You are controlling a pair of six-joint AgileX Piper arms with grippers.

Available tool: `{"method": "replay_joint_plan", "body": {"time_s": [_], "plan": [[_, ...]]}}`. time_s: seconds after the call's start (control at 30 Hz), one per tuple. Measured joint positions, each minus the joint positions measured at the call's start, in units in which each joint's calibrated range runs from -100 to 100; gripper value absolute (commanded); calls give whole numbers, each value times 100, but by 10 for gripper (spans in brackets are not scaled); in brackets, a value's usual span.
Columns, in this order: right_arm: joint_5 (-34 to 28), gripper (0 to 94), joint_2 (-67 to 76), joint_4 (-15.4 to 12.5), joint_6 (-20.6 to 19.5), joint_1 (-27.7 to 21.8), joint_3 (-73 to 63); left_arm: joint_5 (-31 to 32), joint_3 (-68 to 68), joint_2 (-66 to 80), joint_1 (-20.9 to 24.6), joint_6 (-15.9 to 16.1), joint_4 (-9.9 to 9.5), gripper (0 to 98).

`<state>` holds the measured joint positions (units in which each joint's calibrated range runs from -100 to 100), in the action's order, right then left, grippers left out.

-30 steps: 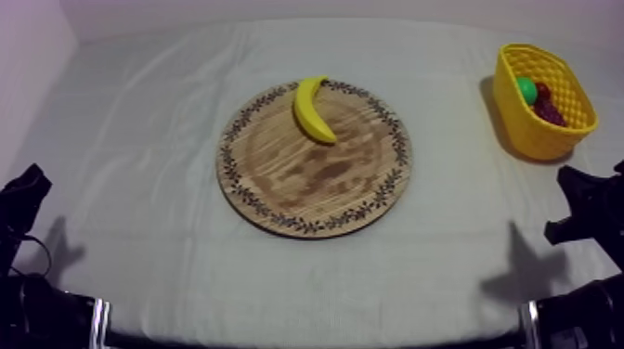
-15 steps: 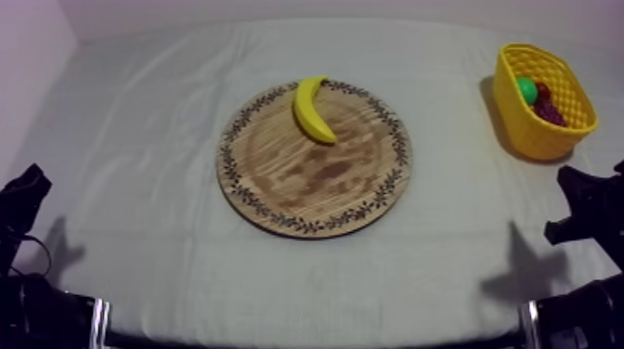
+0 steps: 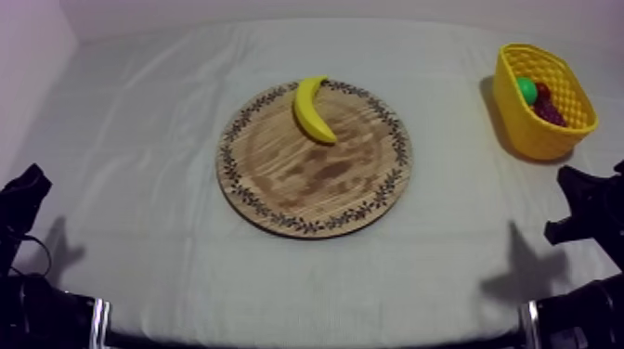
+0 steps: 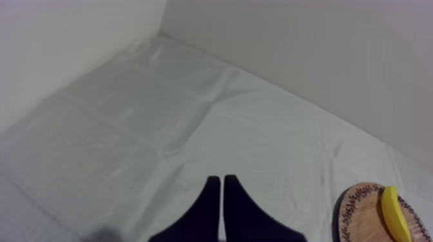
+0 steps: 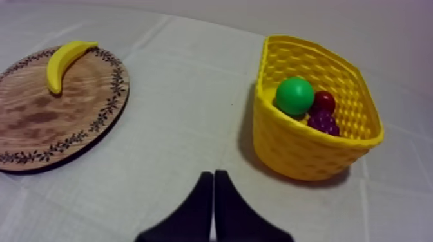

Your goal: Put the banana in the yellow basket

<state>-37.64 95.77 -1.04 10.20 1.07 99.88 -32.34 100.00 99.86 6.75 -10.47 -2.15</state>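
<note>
Top view first: the desk (image 3: 139,139) spreads wide under its grey-white cloth, with the round wooden board (image 3: 316,200) near the middle. The yellow basket (image 3: 520,130) stands well apart from it at the far right, and open cloth lies between the two. The left gripper (image 4: 221,181) is clenched into a narrow wedge on nothing, over cloth beside the board. The right gripper (image 5: 212,175) is clenched likewise, pointing between board and basket. The banana (image 3: 312,109) lies curved on the board's far side, against the patterned rim. Inside the basket a green round fruit (image 5: 294,95), a bunch of grapes (image 5: 322,121) and a small red fruit (image 5: 324,101) crowd together.
</note>
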Motion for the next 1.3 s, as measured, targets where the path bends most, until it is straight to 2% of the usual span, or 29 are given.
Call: {"method": "replay_joint_plan", "body": {"time_s": [0.47,0.77,1.0,1.1,1.2,1.3], "plan": [[-175,6,0,-57,-203,143,-199,0,0,0,0,0,0,1],[-700,7,-200,-426,-138,50,-1794,0,0,0,0,0,0,1],[-852,7,-1666,-940,-40,-28,-3623,0,0,0,0,0,0,1],[-851,7,-2534,-1067,-59,27,-4356,0,0,0,0,0,0,1],[-851,7,-3354,-1073,-167,196,-4987,0,0,0,0,0,0,1],[-862,7,-4113,-954,-344,459,-5512,0,0,0,0,0,0,1]]}}
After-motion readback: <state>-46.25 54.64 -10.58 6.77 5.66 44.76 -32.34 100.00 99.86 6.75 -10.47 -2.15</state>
